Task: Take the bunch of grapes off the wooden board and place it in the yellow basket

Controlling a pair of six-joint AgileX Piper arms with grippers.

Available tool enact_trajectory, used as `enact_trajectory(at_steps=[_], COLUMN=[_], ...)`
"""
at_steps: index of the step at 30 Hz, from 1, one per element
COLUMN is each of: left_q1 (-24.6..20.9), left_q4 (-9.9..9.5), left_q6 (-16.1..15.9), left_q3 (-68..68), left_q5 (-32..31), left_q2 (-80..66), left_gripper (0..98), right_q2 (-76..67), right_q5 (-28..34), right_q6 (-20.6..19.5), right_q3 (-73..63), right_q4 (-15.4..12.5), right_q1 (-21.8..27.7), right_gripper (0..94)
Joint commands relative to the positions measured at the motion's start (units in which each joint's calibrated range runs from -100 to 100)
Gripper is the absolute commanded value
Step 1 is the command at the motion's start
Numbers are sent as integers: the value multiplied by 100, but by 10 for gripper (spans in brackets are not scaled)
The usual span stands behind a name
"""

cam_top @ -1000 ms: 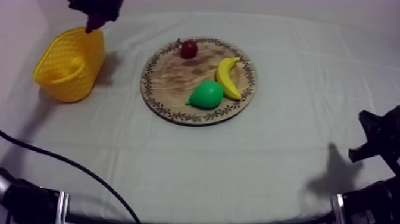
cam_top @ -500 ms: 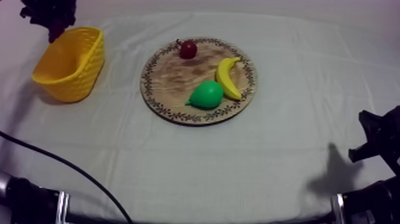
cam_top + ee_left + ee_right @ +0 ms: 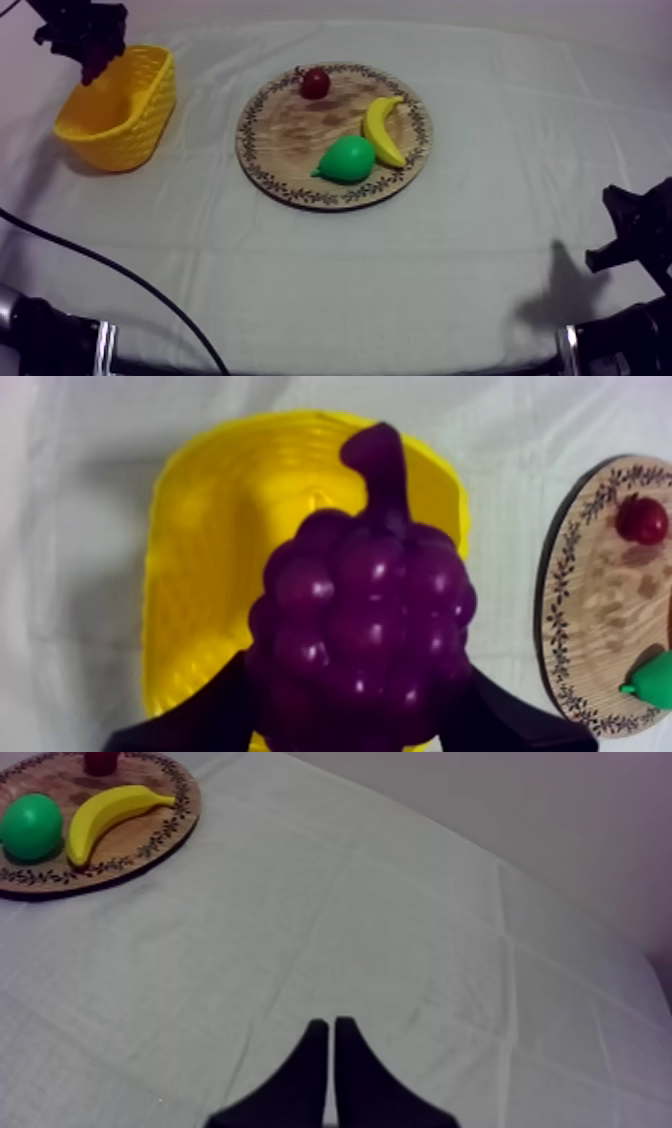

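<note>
Glossy, knobbly bunch of grapes point(image 3: 365, 631) tight in left hand point(image 3: 358, 716), seemingly above latticed yellow basket point(image 3: 195, 586).

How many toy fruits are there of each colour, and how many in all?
Purple: 1, the bunch of grapes
Red: 1, the small red fruit
Yellow: 1, the banana
Green: 1, the pear
Total: 4

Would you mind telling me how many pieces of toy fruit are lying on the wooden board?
3: the small red fruit at the far rim, the banana toward the right, the pear beside it, nearer the camera. None seems hidden.
</note>
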Motion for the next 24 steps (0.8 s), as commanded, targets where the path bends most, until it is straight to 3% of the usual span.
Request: enact_trajectory(at_steps=[1, 17, 24], left_q1=[4, -125, -167], left_q4=[12, 169, 201], left_q6=[-6, -22, -46], left_q3=[40, 133, 8], left_q5=[-43, -416, -422], left_q2=[158, 1492, 1769], left_gripper=[394, 446, 659], right_q2=[0, 0, 0], right_q5=[3, 3, 3], right_q6=[2, 2, 2], right_q3=[0, 0, 0], right_q4=[-1, -1, -1], right_q1=[-1, -1, -1], right_gripper=[3, 3, 3])
